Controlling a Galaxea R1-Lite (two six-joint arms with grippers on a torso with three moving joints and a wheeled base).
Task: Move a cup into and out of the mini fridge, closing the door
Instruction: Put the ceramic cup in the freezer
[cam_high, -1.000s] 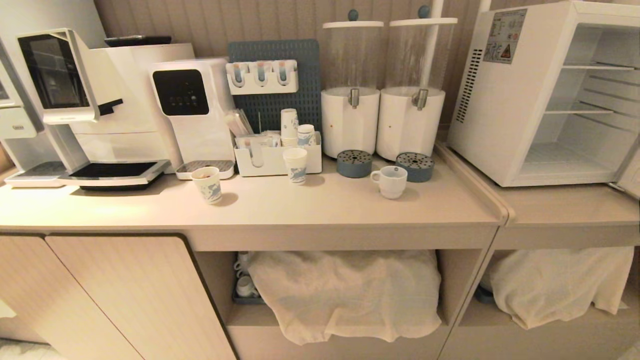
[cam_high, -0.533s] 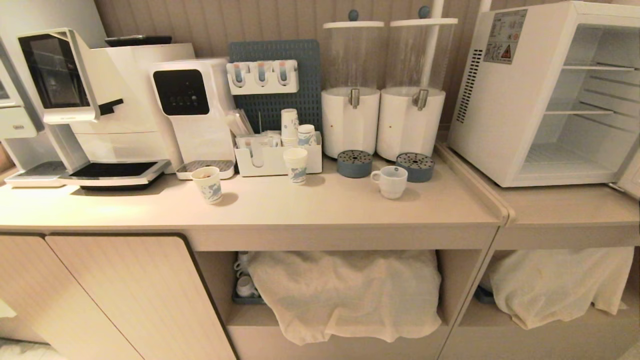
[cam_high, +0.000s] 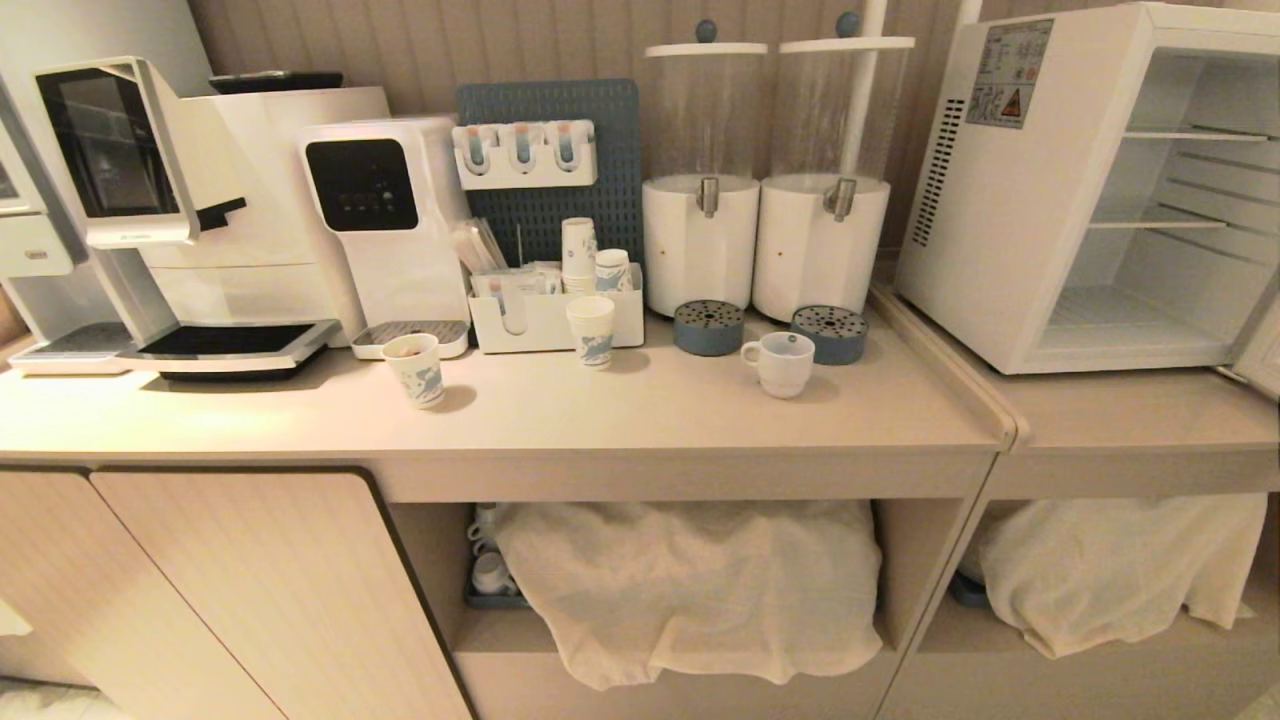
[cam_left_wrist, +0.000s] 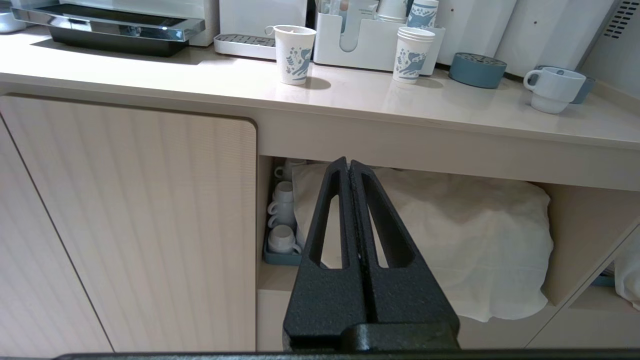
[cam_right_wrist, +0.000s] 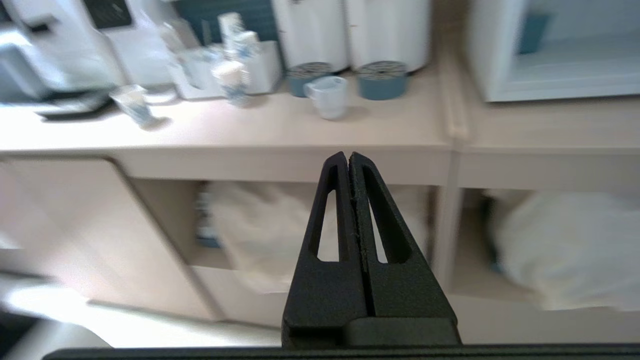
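The cup (cam_high: 782, 362) sits on the counter (cam_high: 560, 420), handle toward the robot's left, just in front of the two blue drip trays (cam_high: 708, 327) and the white drink dispensers (cam_high: 760, 245). The mini fridge (cam_high: 1090, 190) stands to the right on the lower counter section w/ its cavity open and wire shelves bare; only a sliver of the door (cam_high: 1262, 352) shows at the far right edge of the head view.

Left end effector (cam_left_wrist: 349, 165) is fully closed w/ nothing in it, low in front of the cabinet. Right end effector (cam_right_wrist: 348, 157) likewise pinched closed and empty, below counter level, pointing roughly toward the cup (cam_right_wrist: 327, 96).

Risks from here, imo:
- The right end effector needs to open before reaching the cup; going in closed would shove or tip it.
- The cup is nearly touching the drip tray behind it, so an overshoot could push it into the tray or dispensers.
- Paper cups (cam_high: 592, 330) stand nearby and are prob light, easily knocked by a wide arm swing.
- There's a raised lip btwn the two counter sections, so a low carry could clip it.
- The fridge opening is narrow w/ wire shelves; the cup or wrist could catch a shelf edge.
- The door is mostly out of view, so its swing is hard to judge.
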